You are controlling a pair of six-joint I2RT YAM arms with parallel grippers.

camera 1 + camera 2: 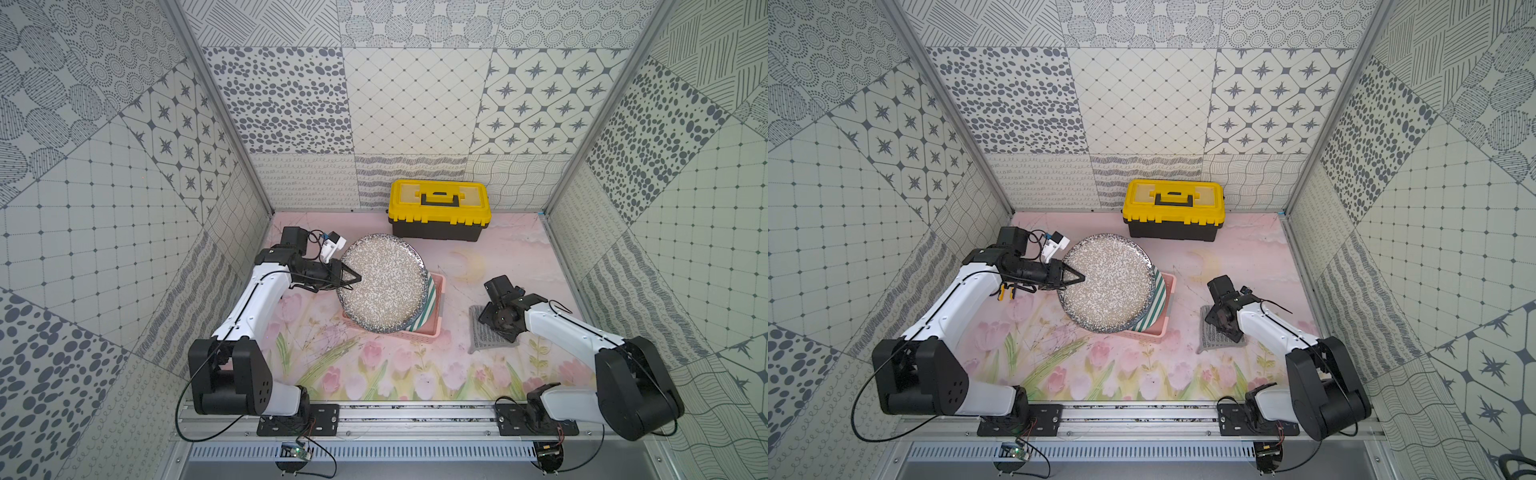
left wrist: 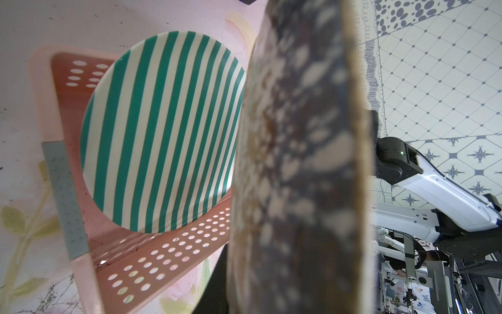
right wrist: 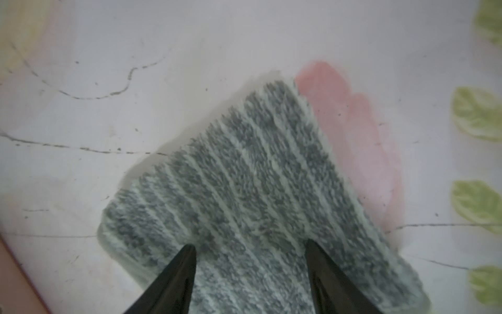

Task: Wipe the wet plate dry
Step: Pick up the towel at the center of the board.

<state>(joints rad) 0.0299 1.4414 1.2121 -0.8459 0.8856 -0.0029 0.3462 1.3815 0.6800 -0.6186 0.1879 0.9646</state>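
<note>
Floral table mat lies under everything. Landmark: pink basket, approx mid-mat.

Yellow/black toolbox sits well behind the basket, against the back wall, lid shut.

Speckled plate, the task item, is up off the mat and tilted. It's over the basket & overhangs it on the L-arm side. Whether its lower edge touches the basket's front rim: can't tell. In the L wrist view the plate fills the centre, edge-on & blurred.

Striped green/white plate lies inside the basket, beneath the speckled one. In both top views only a sliver of it shows, at the basket's R-arm side.

Grey striped cloth lies flat on the mat, on the R-arm side of the basket, apart from it.

L gripper is clamped narrow on the speckled plate's rim, at the edge farthest from the basket's R-arm wall.

R gripper points down at the cloth w/ jaws wide & cloth btwn the tips. Fingertips are at the pile, not closed on it.
</note>
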